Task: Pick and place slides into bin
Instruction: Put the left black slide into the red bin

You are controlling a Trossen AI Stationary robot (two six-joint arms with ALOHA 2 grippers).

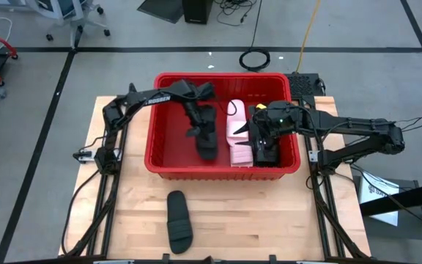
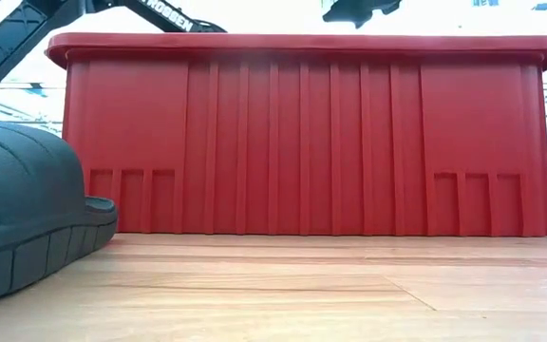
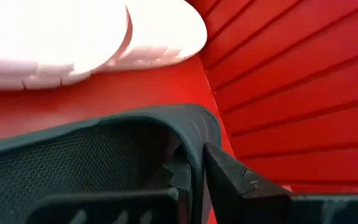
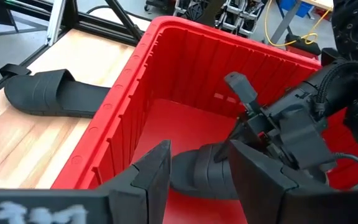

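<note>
Left hand (image 1: 200, 132) clamped on black slide (image 1: 207, 139) inside bin (image 1: 168, 167) — right hand (image 1: 258, 139) fingers apart

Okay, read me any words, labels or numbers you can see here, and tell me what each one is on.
"ROSSEN": white letters on the left arm, partly cut off, so likely not the whole word; the low view shows the same lettering.
White marks on the right pincer's finger: too blurred to read.
Nothing readable on the bin or the slides.
</note>
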